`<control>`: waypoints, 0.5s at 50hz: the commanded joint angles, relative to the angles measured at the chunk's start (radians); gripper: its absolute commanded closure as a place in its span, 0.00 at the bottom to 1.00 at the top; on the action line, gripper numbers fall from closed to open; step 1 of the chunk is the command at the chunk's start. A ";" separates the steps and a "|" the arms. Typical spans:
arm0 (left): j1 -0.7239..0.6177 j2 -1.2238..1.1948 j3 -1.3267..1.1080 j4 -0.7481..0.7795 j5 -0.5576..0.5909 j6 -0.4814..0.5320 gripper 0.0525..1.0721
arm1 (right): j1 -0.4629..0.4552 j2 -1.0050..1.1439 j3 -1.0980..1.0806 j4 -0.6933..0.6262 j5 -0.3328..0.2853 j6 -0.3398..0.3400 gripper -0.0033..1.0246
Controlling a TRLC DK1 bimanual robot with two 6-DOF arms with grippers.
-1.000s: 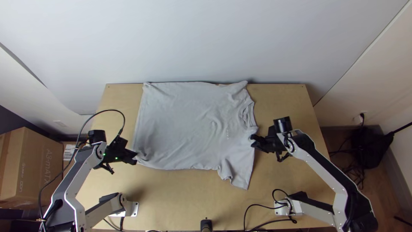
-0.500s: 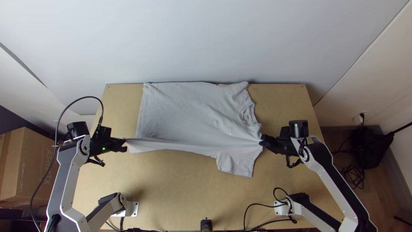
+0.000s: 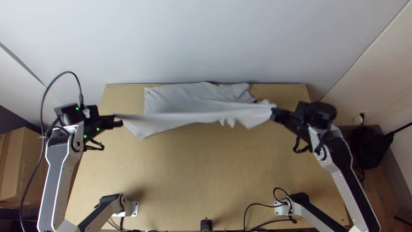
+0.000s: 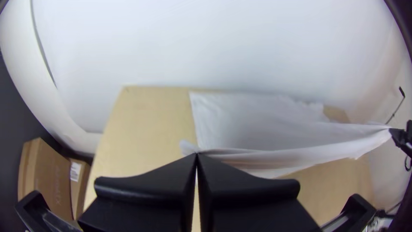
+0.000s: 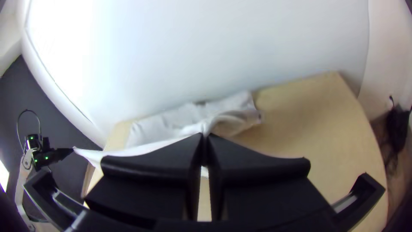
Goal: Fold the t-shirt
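Being stretched across the frame's upper middle, the t-shirt (image 3: 189, 118) is being clamped by the left gripper (image 3: 117, 120), at centre left, and by the right gripper (image 3: 274, 114), at centre right.

The gray t-shirt (image 3: 182, 98), spread flat on the tabletop (image 3: 206, 172) a second ago, now has its near side raised and pulled taut between the left end effector (image 3: 120, 120) and the right end effector (image 3: 273, 114), which have moved farther apart and toward the tabletop's far edge.
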 commanded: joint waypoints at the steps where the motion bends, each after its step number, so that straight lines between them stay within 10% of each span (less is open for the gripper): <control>1: -0.017 0.044 0.152 0.058 -0.085 -0.095 0.98 | -0.005 0.065 0.168 0.046 0.036 -0.106 0.97; 25: -0.019 0.195 0.635 0.248 -0.320 -0.122 0.98 | -0.054 0.296 0.671 0.110 0.063 -0.258 0.97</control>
